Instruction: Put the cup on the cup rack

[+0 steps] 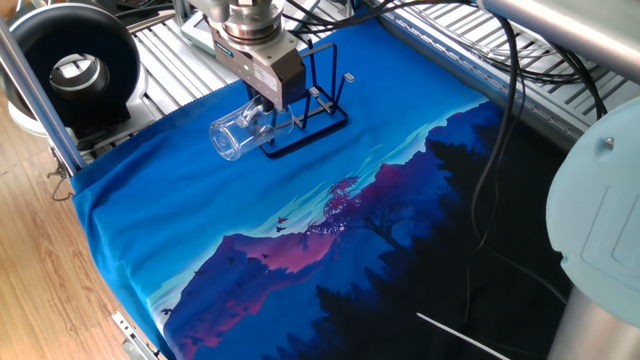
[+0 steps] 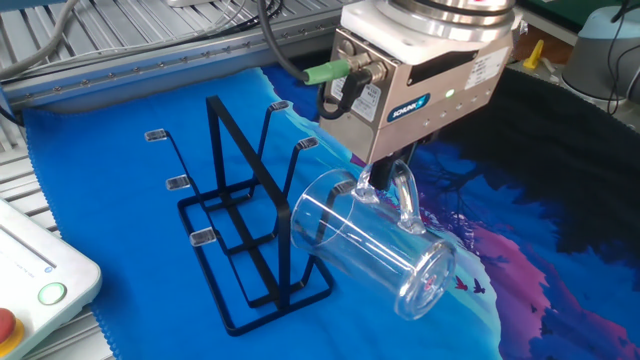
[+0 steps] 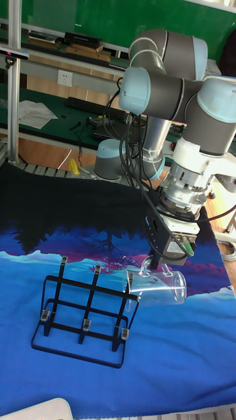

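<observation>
The cup [image 2: 375, 245], a clear glass mug, hangs tilted on its side well above the blue cloth. My gripper [image 2: 385, 180] is shut on its loop handle from above. The cup's open mouth faces the cup rack [image 2: 245, 215], a black wire frame with upright pegs, and one lower peg tip sits at or just inside the rim. In one fixed view the cup [image 1: 238, 130] lies left of the cup rack [image 1: 315, 95], under the gripper [image 1: 268, 103]. The tall fixed view shows the cup [image 3: 157, 289] right of the cup rack [image 3: 82, 312], below the gripper [image 3: 160, 266].
A blue and purple printed cloth [image 1: 300, 230] covers the table. A black round device [image 1: 75, 65] stands beyond its far left corner. A white box with a green button [image 2: 40, 285] sits close to the rack. Cables [image 1: 500, 120] hang at the right, near a white robot base [image 1: 600, 200].
</observation>
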Controlling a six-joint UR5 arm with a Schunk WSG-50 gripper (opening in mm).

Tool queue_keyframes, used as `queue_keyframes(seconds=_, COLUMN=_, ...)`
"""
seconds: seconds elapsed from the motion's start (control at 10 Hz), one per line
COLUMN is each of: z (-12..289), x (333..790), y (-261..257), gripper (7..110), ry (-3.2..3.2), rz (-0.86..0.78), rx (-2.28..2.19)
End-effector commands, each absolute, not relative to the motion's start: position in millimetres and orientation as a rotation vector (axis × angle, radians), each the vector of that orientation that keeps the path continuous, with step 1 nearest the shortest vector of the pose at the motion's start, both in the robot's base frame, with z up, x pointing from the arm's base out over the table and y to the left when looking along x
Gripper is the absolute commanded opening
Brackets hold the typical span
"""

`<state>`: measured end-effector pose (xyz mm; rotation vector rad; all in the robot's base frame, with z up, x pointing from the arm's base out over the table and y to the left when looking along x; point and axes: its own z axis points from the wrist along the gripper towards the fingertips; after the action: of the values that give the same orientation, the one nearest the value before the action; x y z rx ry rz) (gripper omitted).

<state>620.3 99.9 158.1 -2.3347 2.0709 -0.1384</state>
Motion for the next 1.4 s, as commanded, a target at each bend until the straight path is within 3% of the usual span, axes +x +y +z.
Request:
queue_keyframes(seconds=0.0, z=158.3, x=621.1, y=99.6, gripper=7, ry=2.061, rz=-0.13, rx=-2.328)
queue_keyframes(seconds=1.3, z=158.1, x=620.7, y=95.8, gripper=7, ry=2.045, rz=-0.128, rx=-2.323)
